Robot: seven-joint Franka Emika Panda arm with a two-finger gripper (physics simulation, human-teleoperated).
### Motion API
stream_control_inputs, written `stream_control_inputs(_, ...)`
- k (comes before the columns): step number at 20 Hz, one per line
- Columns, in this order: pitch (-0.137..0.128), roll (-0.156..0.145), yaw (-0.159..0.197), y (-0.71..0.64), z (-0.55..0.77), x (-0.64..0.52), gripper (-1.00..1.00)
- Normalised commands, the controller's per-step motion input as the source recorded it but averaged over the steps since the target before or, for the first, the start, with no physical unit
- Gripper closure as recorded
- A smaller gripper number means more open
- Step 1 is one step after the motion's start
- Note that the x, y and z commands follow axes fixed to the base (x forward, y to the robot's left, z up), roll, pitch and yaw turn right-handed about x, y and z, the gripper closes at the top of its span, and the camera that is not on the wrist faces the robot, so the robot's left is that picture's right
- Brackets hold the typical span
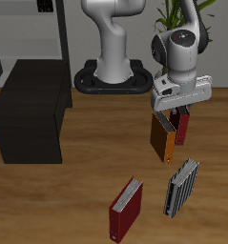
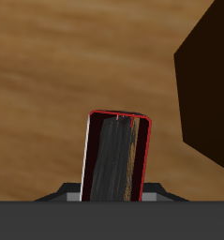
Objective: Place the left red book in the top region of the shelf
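Note:
The left red book stands upright on the wooden table, close beside the orange-brown book. My gripper is right above it, and its jaws are closed on the book's upper edge. In the wrist view the red book shows end-on between the jaws, with red covers around grey page edges. The shelf is a low black boxy unit far across the table from the gripper. Its flat top is bare.
A second red book and a grey-black book lie nearer the table's front edge. A tall pale grey rack stands behind the shelf. The robot base is at the back. A dark brown shape sits close beside the held book.

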Motion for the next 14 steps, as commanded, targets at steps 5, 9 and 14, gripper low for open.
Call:
stream_control_inputs(5,-0.016,-0.003,-0.001,-0.15,0.11,-0.19,1.0)
stream_control_inputs(9,-0.014,0.0,0.001,-0.21,0.18,-0.16,1.0)
stream_control_inputs(14,-0.065,0.002,0.023,-0.29,0.23,-0.17,1.0)
